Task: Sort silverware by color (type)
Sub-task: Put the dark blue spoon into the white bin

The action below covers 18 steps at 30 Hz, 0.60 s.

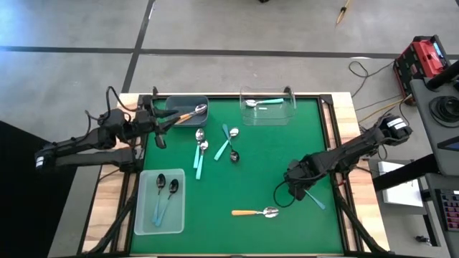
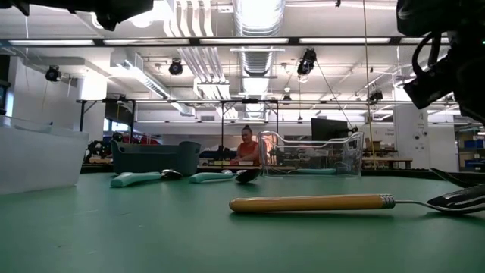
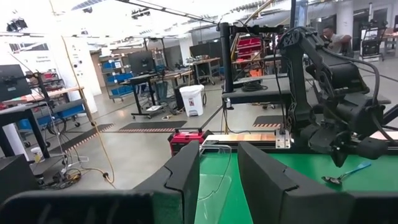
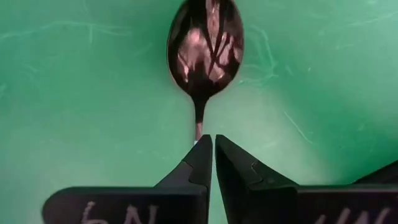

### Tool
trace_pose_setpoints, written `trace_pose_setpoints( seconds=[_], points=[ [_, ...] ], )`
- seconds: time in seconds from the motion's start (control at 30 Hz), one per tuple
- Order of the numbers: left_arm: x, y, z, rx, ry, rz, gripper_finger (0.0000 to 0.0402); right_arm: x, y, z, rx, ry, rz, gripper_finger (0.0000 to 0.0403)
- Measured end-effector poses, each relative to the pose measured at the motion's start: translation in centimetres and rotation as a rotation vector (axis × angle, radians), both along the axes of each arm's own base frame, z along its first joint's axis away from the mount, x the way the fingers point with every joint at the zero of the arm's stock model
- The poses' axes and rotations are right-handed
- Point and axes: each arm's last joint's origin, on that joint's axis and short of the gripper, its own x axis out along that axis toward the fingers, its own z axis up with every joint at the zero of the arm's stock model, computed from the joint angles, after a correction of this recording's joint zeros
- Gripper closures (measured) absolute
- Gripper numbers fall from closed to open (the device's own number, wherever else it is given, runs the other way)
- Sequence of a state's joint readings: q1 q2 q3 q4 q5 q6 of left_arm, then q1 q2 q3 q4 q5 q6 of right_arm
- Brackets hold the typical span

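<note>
My right gripper [image 1: 300, 179] points down over the green mat [image 1: 272, 165] at the right and is shut on nothing, just above a dark-bowled spoon [image 4: 205, 46]. The spoon's light-blue handle [image 1: 316, 200] sticks out toward the near right. My left gripper [image 3: 217, 180] hangs level and open above the table's left edge, beside a dark bin [image 1: 179, 106], with nothing between its fingers. An orange-handled spoon [image 1: 256, 212] lies flat on the mat near the front. Several teal-handled spoons [image 1: 203, 152] lie mid-table. My right gripper is over the spoon's thin neck [image 4: 199, 130], just behind the dark bowl, with nothing between its two fingertips. The fingers come from above and point down. The bowl sticks out past them one way and the handle the other. The spoon lies on the mat.
The dark bin holds an orange-handled spoon [image 1: 192, 113]. A clear box [image 1: 287, 115] at the back holds a teal-handled spoon [image 1: 264, 102]. A pale tray [image 1: 143, 215] at the near left holds two dark-bowled spoons [image 1: 166, 193]. The table's wooden rim [image 1: 343, 122] borders the mat.
</note>
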State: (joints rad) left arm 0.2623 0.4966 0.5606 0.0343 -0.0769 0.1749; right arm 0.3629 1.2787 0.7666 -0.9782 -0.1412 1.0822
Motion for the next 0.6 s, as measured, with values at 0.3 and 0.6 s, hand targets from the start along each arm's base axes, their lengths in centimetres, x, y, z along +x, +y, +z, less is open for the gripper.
trace_pose_setpoints(
  seconds=[0.3, 0.6],
  points=[
    [0.0, 0.0, 0.0, 0.0, 0.0, 0.0, 0.031, 0.5, 0.2, -0.1, 0.026, -0.035, -0.018, 0.0292],
    [0.0, 0.0, -0.1, -0.002, 0.007, 0.0, 0.031, 0.8, 0.4, -1.2, -0.016, 0.007, -0.012, 0.023]
  ],
)
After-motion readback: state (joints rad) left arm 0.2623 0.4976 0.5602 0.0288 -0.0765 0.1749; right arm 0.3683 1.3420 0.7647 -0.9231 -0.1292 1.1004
